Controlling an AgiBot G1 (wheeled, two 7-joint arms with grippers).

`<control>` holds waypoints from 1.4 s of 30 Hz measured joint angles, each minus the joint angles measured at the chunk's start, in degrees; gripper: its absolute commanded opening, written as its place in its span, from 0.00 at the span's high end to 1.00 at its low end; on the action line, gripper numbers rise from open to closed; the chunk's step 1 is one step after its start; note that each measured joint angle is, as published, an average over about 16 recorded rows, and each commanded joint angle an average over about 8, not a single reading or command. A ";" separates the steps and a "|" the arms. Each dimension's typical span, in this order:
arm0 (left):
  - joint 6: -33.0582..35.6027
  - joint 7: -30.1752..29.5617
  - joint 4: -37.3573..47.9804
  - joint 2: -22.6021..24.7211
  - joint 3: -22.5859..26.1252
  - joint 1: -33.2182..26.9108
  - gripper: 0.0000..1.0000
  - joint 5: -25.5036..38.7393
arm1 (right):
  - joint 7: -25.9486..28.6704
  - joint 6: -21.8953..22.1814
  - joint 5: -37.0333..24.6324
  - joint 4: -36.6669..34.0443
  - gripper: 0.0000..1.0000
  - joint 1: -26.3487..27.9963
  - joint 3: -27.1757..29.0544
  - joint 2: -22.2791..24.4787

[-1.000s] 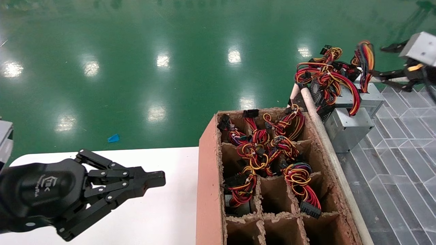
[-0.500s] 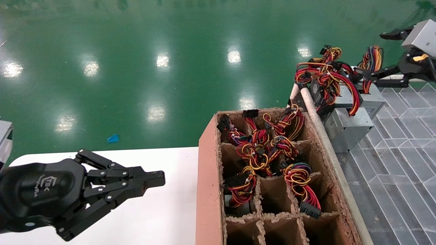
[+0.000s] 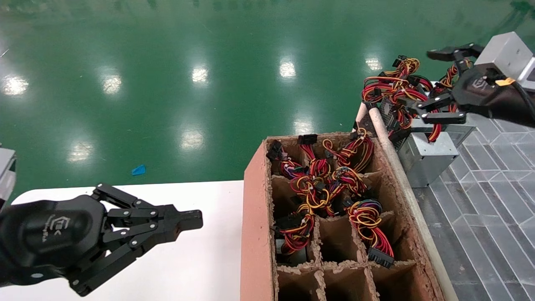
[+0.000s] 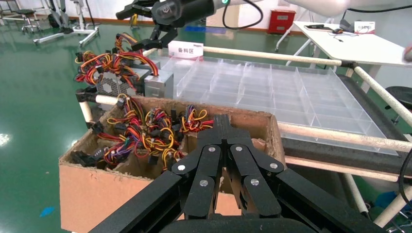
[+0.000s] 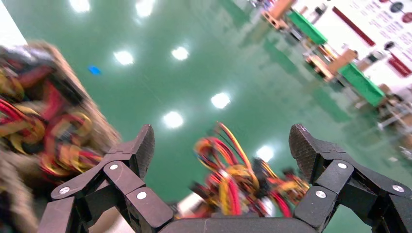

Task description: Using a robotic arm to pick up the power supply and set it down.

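**Right gripper poised over the supplies**

Our right gripper (image 3: pixel 439 83) hangs spread wide and empty, just above the wire tangle; the power supply (image 3: pixel 426 156) lies below and nearer us. Our left gripper (image 3: pixel 184 221), pressed together, stays parked well apart.

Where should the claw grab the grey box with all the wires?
Probably by the bare metal sides of the box, coming down from above. Its flat sides suit the open right claw hovering above it. The wires piled on the far end would slip or tangle.
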 measured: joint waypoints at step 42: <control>-0.02 0.00 0.01 -0.01 0.00 0.01 0.00 -0.01 | 33.76 -15.77 29.65 44.08 0.00 -32.39 5.48 6.86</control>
